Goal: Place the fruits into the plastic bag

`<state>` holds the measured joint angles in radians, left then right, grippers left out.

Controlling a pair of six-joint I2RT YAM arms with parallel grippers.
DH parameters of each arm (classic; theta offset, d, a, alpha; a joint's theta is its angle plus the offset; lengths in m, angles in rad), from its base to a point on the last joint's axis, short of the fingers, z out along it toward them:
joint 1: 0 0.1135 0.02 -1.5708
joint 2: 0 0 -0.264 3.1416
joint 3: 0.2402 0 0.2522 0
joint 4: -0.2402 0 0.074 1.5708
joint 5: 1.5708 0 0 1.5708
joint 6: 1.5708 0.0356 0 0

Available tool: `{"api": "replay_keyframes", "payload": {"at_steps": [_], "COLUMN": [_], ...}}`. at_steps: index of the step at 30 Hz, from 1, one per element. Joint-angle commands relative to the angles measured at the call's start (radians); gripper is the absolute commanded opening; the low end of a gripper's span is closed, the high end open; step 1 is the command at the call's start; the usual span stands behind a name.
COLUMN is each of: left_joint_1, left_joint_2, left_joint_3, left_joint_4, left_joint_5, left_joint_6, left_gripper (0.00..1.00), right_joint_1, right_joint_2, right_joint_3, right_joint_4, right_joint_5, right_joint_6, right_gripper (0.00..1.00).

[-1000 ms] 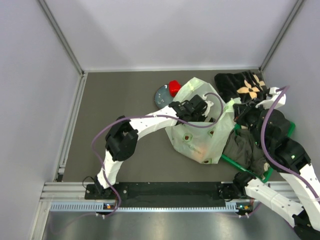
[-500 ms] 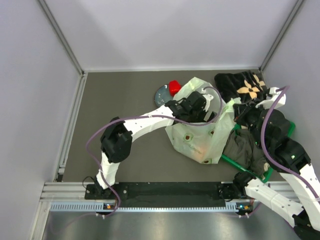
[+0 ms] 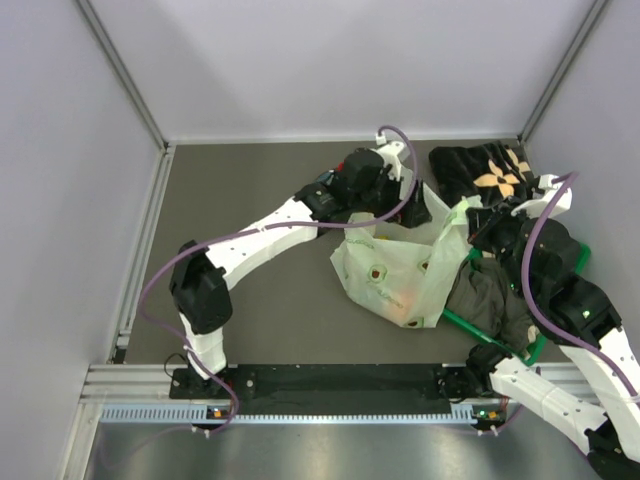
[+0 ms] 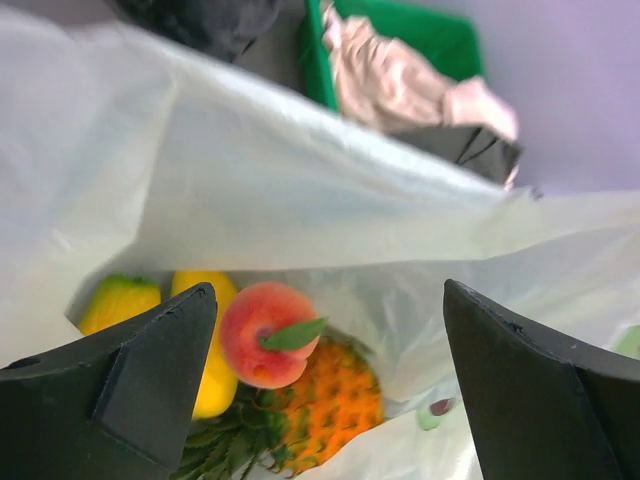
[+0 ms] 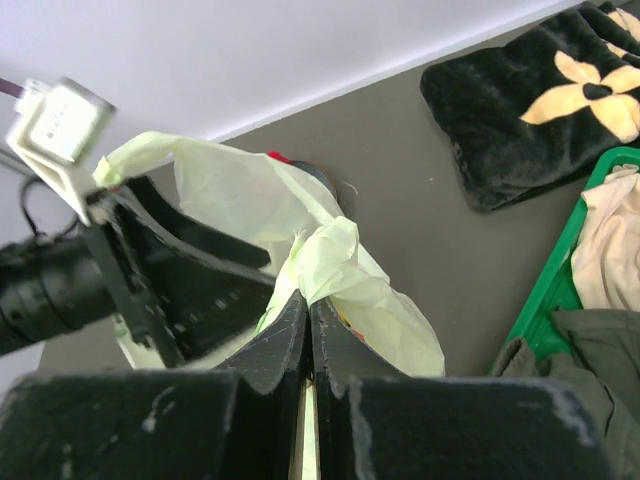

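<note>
Dark grey table (image 3: 250, 300) fills the floor of this pale-walled booth, and both of my arms reach across it toward the middle. On the left, my left pincer (image 4: 327, 290) hangs over the mouth of the plastic bag (image 3: 390, 275) with its jaws spread wide and nothing between them.

Its wrist camera looks straight down into the bag, and only there can I count what is inside: a yellow-green fruit (image 4: 118, 302), a yellow piece (image 4: 210, 365), a red-and-yellow peach (image 4: 262, 335) with a green leaf, and the orange pineapple (image 4: 335, 400), all lying together at the bottom. From above the bag is just a pale, crumpled shape and its contents hardly show.

So I judge the job mostly done. What seems left is one red fruit (image 5: 279, 157): the right wrist camera catches a sliver of it on the table behind the bag, while from above my left arm covers that spot.

Further right, my right pincer (image 5: 308, 300) is clamped on a fold of the bag's rim, lifting it so the mouth stays agape. Beyond it lie the green basket (image 4: 410, 25) of clothes and a dark flowered cushion (image 5: 530, 130).
</note>
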<state>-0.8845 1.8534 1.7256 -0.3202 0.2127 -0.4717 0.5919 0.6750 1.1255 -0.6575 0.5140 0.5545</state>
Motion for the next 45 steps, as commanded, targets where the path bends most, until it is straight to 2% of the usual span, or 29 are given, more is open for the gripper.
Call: {"api": "replay_keyframes", "payload": {"at_steps": [1, 6, 8, 12, 21, 23, 30, 32, 36, 38, 40, 44, 45], "left_joint_1": [0.051, 0.088, 0.117, 0.166, 0.182, 0.174, 0.183, 0.191, 0.231, 0.277, 0.324, 0.352, 0.351], "left_joint_2": [-0.085, -0.115, -0.132, -0.154, -0.051, -0.033, -0.052, -0.057, -0.092, -0.124, -0.187, -0.285, -0.315], "left_joint_3": [-0.029, -0.049, -0.081, -0.127, 0.005, 0.014, 0.063, 0.065, 0.022, -0.018, -0.075, -0.089, -0.087], "left_joint_4": [0.199, 0.312, 0.441, 0.585, 0.596, 0.622, 0.684, 0.757, 0.848, 0.854, 0.781, 0.454, 0.329], "left_joint_5": [0.146, 0.264, 0.322, 0.390, 0.632, 0.643, 0.588, 0.596, 0.585, 0.530, 0.482, 0.253, 0.102], "left_joint_6": [-0.119, -0.218, -0.270, -0.415, -0.499, -0.521, -0.486, -0.507, -0.550, -0.518, -0.458, -0.154, -0.119], "left_gripper": [0.99, 0.99, 0.99, 0.99, 0.99, 0.99, 0.99, 0.99, 0.99, 0.99, 0.99, 0.99, 0.99], "right_joint_1": [-0.009, -0.007, -0.009, -0.009, -0.009, -0.009, -0.009, -0.009, -0.009, -0.007, -0.009, -0.009, -0.007], "right_joint_2": [-0.006, -0.006, -0.006, -0.009, 0.000, 0.000, 0.006, 0.005, 0.012, 0.009, 0.005, -0.003, 0.000], "right_joint_3": [-0.001, -0.003, -0.004, -0.004, -0.003, -0.004, 0.002, 0.000, 0.008, 0.010, 0.007, 0.000, 0.000], "right_joint_4": [0.009, 0.012, 0.012, 0.012, 0.015, 0.018, 0.010, 0.010, 0.009, 0.007, 0.006, -0.001, -0.001], "right_joint_5": [0.006, 0.006, 0.007, 0.011, 0.012, 0.011, 0.023, 0.026, 0.034, 0.046, 0.061, 0.078, 0.081], "right_joint_6": [0.008, 0.008, 0.007, 0.007, 0.008, 0.008, 0.007, 0.007, 0.005, 0.002, 0.001, 0.001, 0.001], "right_gripper": [0.00, 0.00, 0.00, 0.00, 0.00, 0.00, 0.00, 0.00, 0.00, 0.00, 0.00, 0.00, 0.00]}}
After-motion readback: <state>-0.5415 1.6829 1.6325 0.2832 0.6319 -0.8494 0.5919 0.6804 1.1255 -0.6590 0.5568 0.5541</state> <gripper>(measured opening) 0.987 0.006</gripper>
